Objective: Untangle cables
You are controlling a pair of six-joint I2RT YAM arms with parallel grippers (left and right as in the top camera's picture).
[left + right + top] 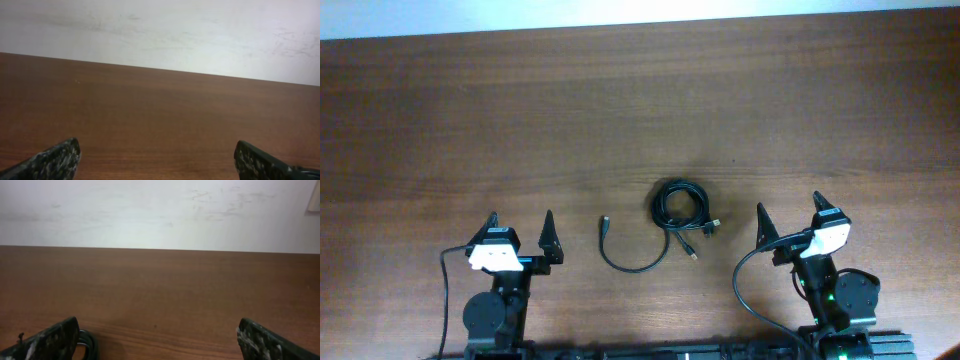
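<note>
The cables (681, 204) lie as a small black coil near the table's front middle, with plug ends at its lower right and one loose strand (635, 262) curving down and left to a plug. My left gripper (520, 235) is open and empty, left of the loose strand. My right gripper (790, 218) is open and empty, right of the coil. In the right wrist view a bit of the coil (87, 342) shows by the left finger; the gripper (157, 340) holds nothing. The left wrist view shows only bare table between the open fingers (157, 160).
The brown wooden table (640, 110) stretches far beyond the cables. A white wall (160, 210) stands behind the table's far edge. Both arm bases sit at the front edge, with thick black wires looping beside each.
</note>
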